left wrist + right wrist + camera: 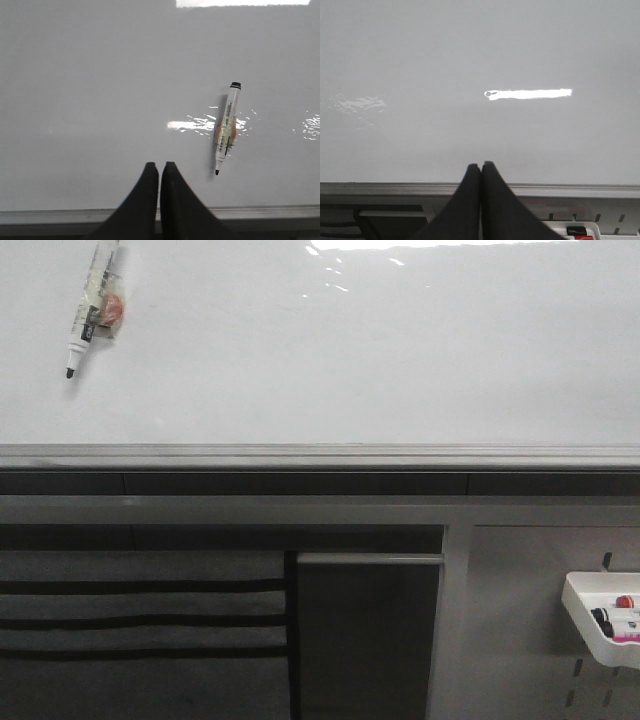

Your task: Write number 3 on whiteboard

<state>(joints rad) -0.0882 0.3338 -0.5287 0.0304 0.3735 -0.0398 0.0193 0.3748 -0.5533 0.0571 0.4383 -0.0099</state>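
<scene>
The whiteboard [330, 360] is glossy white with a grey metal lower edge; no number 3 shows on it in any view. A white marker with a black tip [92, 308] hangs on the board at the upper left, tip down, fixed by an orange-and-clear clip; it also shows in the left wrist view [226, 129]. My left gripper [160, 165] is shut and empty, below and left of the marker, apart from it. My right gripper [481, 165] is shut and empty, near the board's lower edge [560, 189]. Neither gripper shows in the front view.
Below the board a grey perforated panel [520, 620] carries a white tray [600, 625] with markers at the lower right. A dark panel [365, 635] and black slats [140, 620] lie below the board's edge. Glare patches mark the board [527, 93].
</scene>
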